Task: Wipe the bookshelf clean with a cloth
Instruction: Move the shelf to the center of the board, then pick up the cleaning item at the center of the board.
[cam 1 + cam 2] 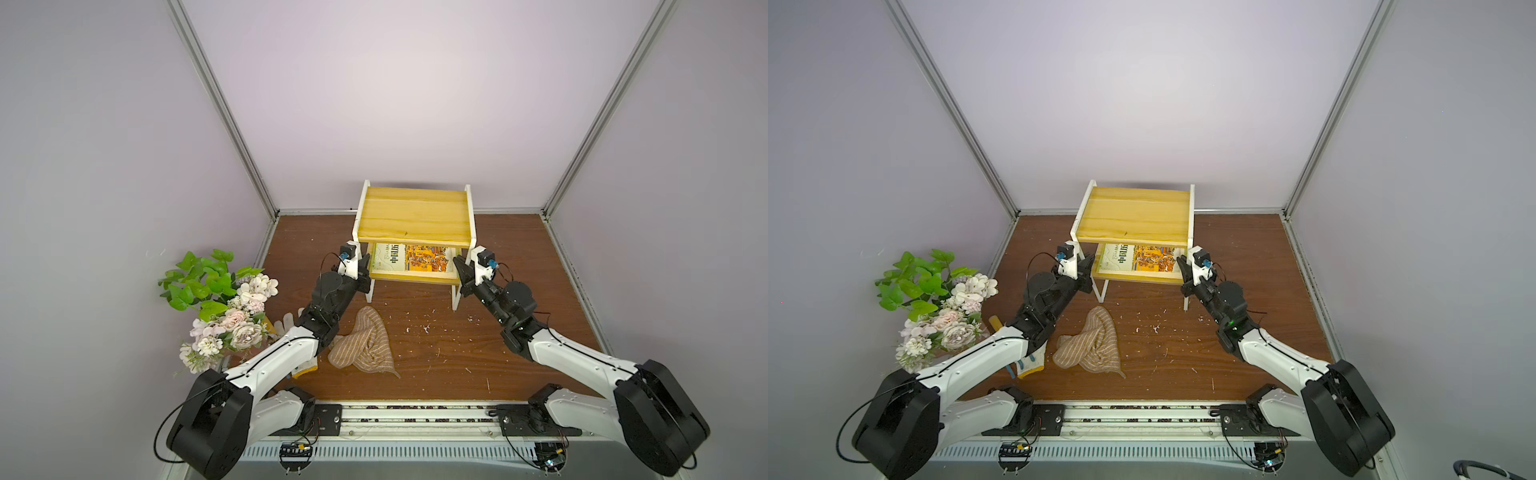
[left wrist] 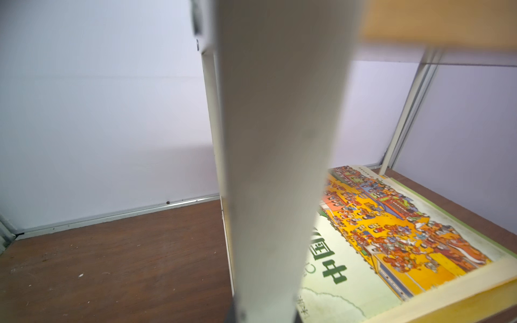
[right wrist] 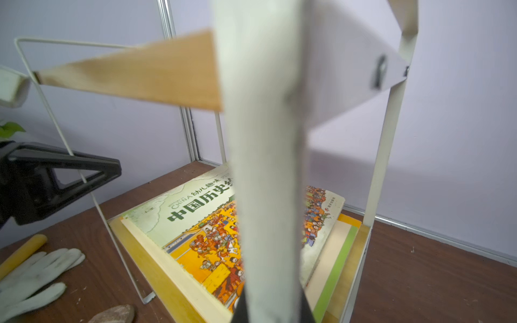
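Two tools are at the bookshelf (image 1: 415, 216), one on each front leg. I read the left tool (image 1: 365, 262) as closed on the front left leg (image 2: 279, 167): in the left wrist view that white leg rises straight out from between the dark jaws and fills the middle of the frame. The right tool (image 1: 459, 266) is closed the same way on the front right leg (image 3: 265, 167). In the right wrist view a dark jaw shows on either side of the leg where it leaves the tool. Both grips sit between the levels of the upper and lower boards.

The bookshelf stands upright toward the back of the table (image 1: 478, 353), near the rear wall. Its upper board is pale yellow wood in a thin white frame. On the lower board a book (image 1: 409, 257) lies flat, illustrated cover up, its front edge between the two tools.

The cloth (image 1: 365, 340) lies crumpled on the table in front of the bookshelf, well apart from the right tool and just beside the left forearm. Neither tool touches it. A white glove (image 3: 36, 271) lies on the table by the left arm, partly hidden under it in both top views. Flowers (image 1: 220, 307) stand at the table's left edge. White flecks (image 1: 424, 329) are scattered over the table between the cloth and the right arm.
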### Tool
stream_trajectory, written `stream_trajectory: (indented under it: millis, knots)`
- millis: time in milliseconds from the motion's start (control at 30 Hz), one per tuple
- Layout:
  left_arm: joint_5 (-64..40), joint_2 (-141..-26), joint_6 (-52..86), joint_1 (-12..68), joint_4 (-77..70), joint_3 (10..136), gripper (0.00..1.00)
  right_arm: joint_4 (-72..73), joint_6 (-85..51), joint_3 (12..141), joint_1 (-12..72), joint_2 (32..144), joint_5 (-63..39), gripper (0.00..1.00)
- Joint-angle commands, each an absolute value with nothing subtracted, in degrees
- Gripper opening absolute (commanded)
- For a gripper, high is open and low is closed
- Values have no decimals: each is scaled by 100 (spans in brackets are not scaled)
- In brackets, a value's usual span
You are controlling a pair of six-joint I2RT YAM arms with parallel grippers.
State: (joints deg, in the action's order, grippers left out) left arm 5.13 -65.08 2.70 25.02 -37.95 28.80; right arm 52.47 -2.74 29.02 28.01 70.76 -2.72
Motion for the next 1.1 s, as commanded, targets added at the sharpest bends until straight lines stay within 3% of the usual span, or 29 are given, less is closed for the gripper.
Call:
stream_trajectory:
  millis: [0, 267, 400, 467, 567, 700, 767, 867, 1067]
  knots:
    - [917, -6557, 775, 2347, -3754, 2753, 10, 5454, -89, 3293, 2545, 7590, -691, 0]
    - [489, -6862, 887, 2352, -3014, 3449, 21, 5545, -484, 3357, 2373, 7689, -653, 0]
    - [279, -6650, 983, 2362, -2480, 3529, 41, 4977, -772, 3095, 2373, 7045, -478, 52]
    - [193, -6415, 1154, 2364, -2241, 3461, 49, 4324, -680, 2910, 2381, 6487, -539, 69]
    - [41, -5996, 1590, 2364, -2152, 3146, 61, 3121, -695, 2659, 2412, 5713, -412, 82]
    - [332, -5474, 2225, 2364, -2144, 2718, 74, 2626, -951, 2207, 2941, 5436, -865, 84]
    - [765, -5316, 2681, 2364, -2109, 2583, 81, 2862, -609, 2162, 3773, 5823, -1001, 86]
    - [1109, -5290, 3201, 2342, -2005, 2492, 89, 2913, 47, 2929, 4993, 7439, -886, 87]
    - [1611, -5336, 3940, 2244, -961, 2681, 95, 2769, 763, 5121, 6099, 10248, -1344, 90]
